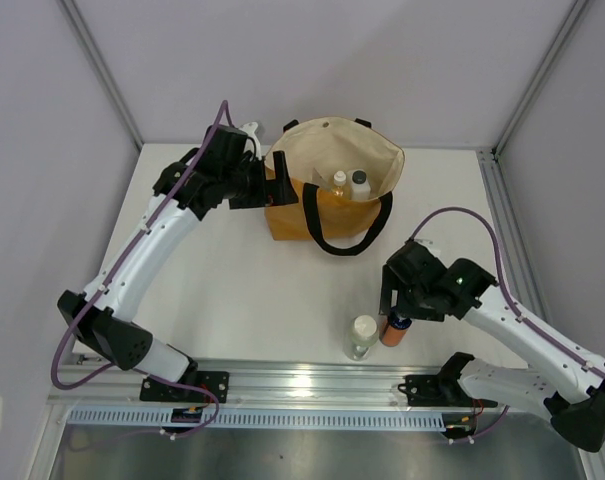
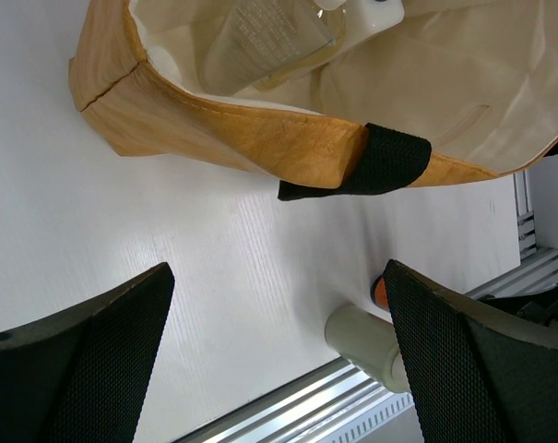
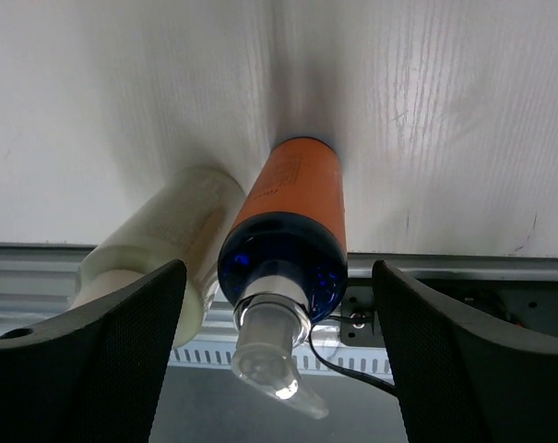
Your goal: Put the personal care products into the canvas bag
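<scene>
The tan canvas bag (image 1: 312, 215) stands open at the back of the table, its cream inside showing. A white-capped bottle (image 1: 339, 181) and a grey-capped one (image 1: 359, 182) stand in it; the left wrist view shows a clear bottle (image 2: 279, 37) inside. My left gripper (image 1: 279, 186) hovers open by the bag's (image 2: 223, 138) left rim, holding nothing (image 2: 279, 355). Near the front edge stand an orange dark-topped bottle (image 1: 395, 328) and a clear white-capped bottle (image 1: 361, 337). My right gripper (image 3: 279, 341) is open, its fingers either side of the orange bottle's (image 3: 292, 198) top without touching it.
The bag's black loop handle (image 1: 347, 240) hangs down its front onto the table. A metal rail (image 1: 312, 380) runs along the front edge just in front of the two bottles. The white-capped bottle (image 3: 168, 240) stands close against the orange one's left side.
</scene>
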Controlling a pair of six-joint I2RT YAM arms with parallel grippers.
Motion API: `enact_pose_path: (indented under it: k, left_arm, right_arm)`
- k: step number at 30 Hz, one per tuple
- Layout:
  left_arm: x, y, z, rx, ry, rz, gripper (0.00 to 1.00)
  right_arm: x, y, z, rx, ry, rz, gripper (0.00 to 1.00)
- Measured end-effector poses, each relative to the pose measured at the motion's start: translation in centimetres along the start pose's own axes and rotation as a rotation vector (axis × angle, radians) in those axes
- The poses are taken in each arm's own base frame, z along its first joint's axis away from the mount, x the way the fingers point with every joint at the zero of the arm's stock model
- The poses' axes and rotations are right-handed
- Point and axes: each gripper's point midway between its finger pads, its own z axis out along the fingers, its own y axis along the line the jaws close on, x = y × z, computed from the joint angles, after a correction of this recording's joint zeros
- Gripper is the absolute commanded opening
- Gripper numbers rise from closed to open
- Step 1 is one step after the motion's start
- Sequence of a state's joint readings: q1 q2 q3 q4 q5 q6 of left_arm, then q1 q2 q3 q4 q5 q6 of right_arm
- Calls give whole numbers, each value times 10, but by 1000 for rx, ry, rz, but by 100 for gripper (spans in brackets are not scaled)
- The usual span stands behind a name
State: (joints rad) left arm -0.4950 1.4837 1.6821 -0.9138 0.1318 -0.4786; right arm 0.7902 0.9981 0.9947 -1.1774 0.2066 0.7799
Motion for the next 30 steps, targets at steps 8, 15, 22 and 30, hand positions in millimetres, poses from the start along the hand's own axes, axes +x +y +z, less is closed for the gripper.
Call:
enact_pose_path:
  k: [8, 15, 22, 30]
  left_arm:
    - [-1, 0, -1, -2, -8, 1, 99]
    - [-3, 0, -2, 0, -15, 2, 99]
    - [-3, 0, -1, -4, -17, 2, 99]
    - [-4, 1, -1, -9, -19, 2, 100]
  right_arm:
    - [5, -6, 15, 37, -5, 14, 81]
    - [9, -9, 31, 71, 5, 11, 79]
    - [7, 1, 38, 58, 0, -2, 73]
    - [0, 4, 40, 56, -36, 2, 11]
